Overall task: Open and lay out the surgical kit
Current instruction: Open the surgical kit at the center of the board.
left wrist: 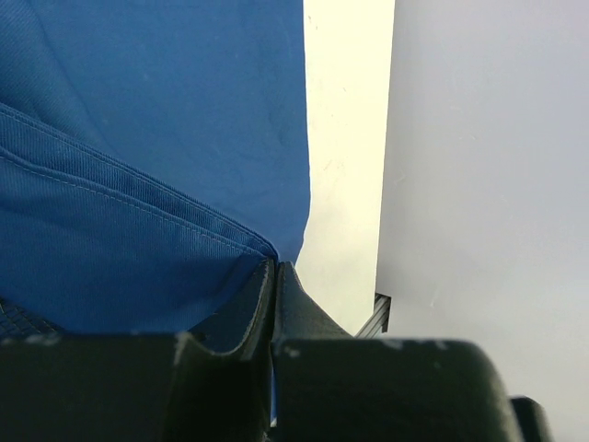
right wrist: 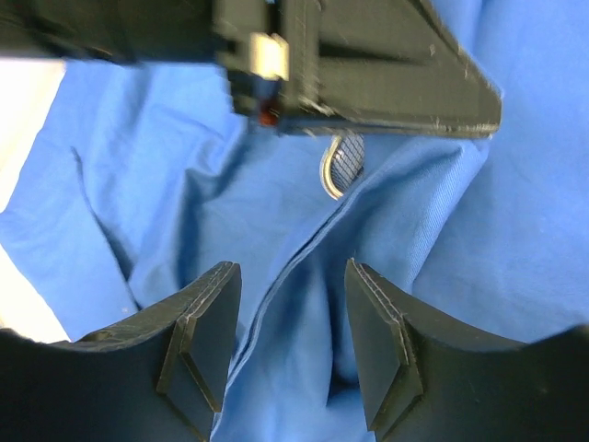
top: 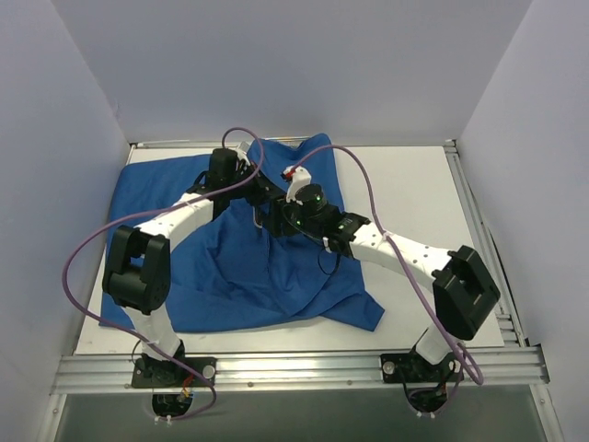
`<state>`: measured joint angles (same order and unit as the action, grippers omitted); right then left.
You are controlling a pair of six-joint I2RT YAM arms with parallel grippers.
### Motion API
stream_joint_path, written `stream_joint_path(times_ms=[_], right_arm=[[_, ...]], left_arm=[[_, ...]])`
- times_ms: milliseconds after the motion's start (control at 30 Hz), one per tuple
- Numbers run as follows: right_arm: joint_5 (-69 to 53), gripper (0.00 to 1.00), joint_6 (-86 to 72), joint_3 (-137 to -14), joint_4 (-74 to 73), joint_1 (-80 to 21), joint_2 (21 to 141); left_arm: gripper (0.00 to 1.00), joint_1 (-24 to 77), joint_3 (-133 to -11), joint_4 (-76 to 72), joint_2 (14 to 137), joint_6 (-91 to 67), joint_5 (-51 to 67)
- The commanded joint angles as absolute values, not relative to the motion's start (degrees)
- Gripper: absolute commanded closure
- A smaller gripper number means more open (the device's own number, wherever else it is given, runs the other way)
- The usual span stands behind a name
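The royal-blue cloth wrap (top: 230, 267) lies rumpled over most of the table. My left gripper (left wrist: 276, 267) is shut on a hemmed edge of it near the table's far side, and a sliver of blue shows between the jaws. My right gripper (right wrist: 294, 272) is open just above the cloth (right wrist: 515, 230), its jaws on either side of a raised hemmed fold without touching it. Beyond that fold a corner of the silver wire-mesh tray (right wrist: 340, 168) peeks out from under the cloth. The left gripper's finger (right wrist: 423, 87) hangs right above the tray corner. The instruments are hidden.
Both arms meet over the middle of the cloth, with the right wrist (top: 304, 204) close beside the left gripper (top: 262, 187). Purple cables (top: 368, 198) loop over the arms. White table (top: 414, 193) shows to the right of the cloth, with grey walls on three sides.
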<state>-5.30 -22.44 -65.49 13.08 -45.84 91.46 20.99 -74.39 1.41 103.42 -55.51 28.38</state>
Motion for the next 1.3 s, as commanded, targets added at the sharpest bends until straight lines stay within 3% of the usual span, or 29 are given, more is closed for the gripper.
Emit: stream_joint_path(times_ms=[0, 300, 333, 400, 433, 533, 567, 600, 767, 867, 933, 1033, 1133, 1267], right_arm=[[-4.66, 0.51, -22.06, -67.67, 15.55, -46.41, 93.51], [-4.66, 0.57, -23.11, -70.31, 17.31, -46.58, 99.14], [-4.31, 0.6, -23.2, -71.01, 17.05, -46.58, 99.84], [-3.43, 0.85, -23.82, -71.45, 15.82, -46.58, 100.28], [-1.25, 1.0, -23.91, -71.54, 15.04, -46.5, 100.02], [4.02, 1.0, -24.52, -70.84, 12.4, -46.06, 98.18], [4.83, 1.0, -24.61, -70.06, 11.87, -45.01, 97.48], [5.09, 1.0, -24.52, -69.79, 11.6, -44.22, 96.25], [2.64, 1.0, -23.82, -72.32, 7.31, -35.89, 94.57], [1.67, 1.0, -22.06, -75.04, 5.81, -31.92, 94.66], [1.23, 1.0, -21.27, -76.81, 4.84, -29.37, 95.88], [0.79, 1.0, -21.01, -79.8, 1.95, -20.77, 97.38], [9.2, 1.0, -18.47, -80.07, -2.08, -10.66, 95.9], [20.29, 1.0, -17.93, -75.25, -4.13, -0.11, 91.24]], left_arm=[[0.98, 21.01, -75.59, -1.41, 98.97, -55.9, 29.27], [0.98, 20.83, -74.53, -2.46, 98.7, -56.51, 30.59], [0.98, 20.74, -74.53, -2.46, 98.79, -56.6, 30.67], [0.98, 20.39, -74.53, -2.81, 98.88, -56.69, 31.02], [0.95, 20.04, -74.88, -2.38, 98.88, -56.6, 30.94], [0.72, 16.71, -75.84, -0.11, 98.09, -54.15, 30.59], [0.53, 14.18, -77.5, 2.78, 97.39, -52.14, 29.37], [0.47, 12.85, -78.3, 4.2, 96.95, -51.34, 29.09], [0.38, 4.15, -75.34, 9.66, 91.24, -48.78, 22.43], [0.47, -1.74, -70.25, 8.7, 92.18, -50.27, 18.82], [0.68, -4.47, -69.87, 9.22, 95.43, -50.62, 18.89], [0.87, -6.41, -70.92, 8.17, 102.73, -51.77, 21.18], [0.97, -7.2, -73.65, 10.72, 107.83, -50.36, 20.83], [0.98, -7.12, -74.44, 10.02, 108.45, -49.31, 19.34]])
